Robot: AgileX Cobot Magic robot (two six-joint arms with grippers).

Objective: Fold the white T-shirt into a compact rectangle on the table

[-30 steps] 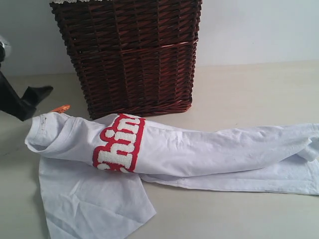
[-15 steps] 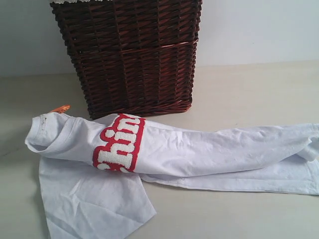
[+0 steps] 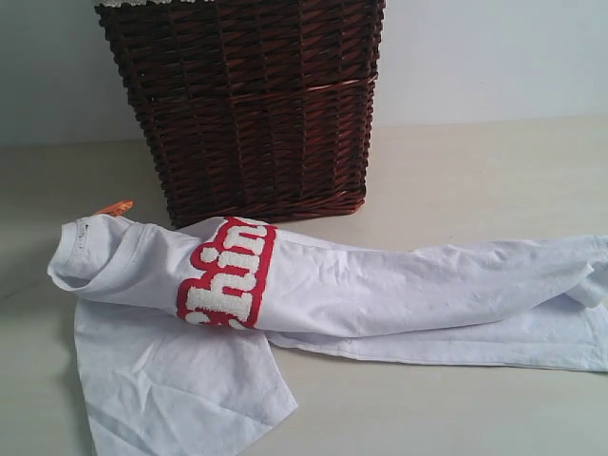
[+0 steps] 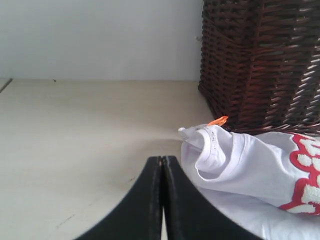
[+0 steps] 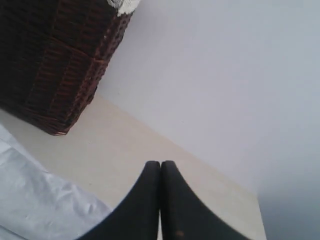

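The white T-shirt (image 3: pixel 361 285) lies bunched lengthwise across the table (image 3: pixel 475 161), collar at the left, red-outlined letters (image 3: pixel 228 271) over its middle, an orange tag (image 3: pixel 115 206) by the collar. A loose flap spreads toward the front left. Neither gripper shows in the exterior view. In the left wrist view my left gripper (image 4: pixel 162 160) is shut and empty, well clear of the shirt's collar (image 4: pixel 210 145). In the right wrist view my right gripper (image 5: pixel 160 165) is shut and empty above the table, with shirt fabric (image 5: pixel 35 200) to one side.
A tall dark wicker basket (image 3: pixel 252 104) stands at the back, right behind the shirt's collar end; white lace trim (image 5: pixel 125 5) shows at its rim. A pale wall rises behind the table. The shirt's far end runs off the right edge of the exterior view.
The left arm, seen at the left edge near the collar one second ago, has withdrawn out of the exterior view. The shirt has not moved.
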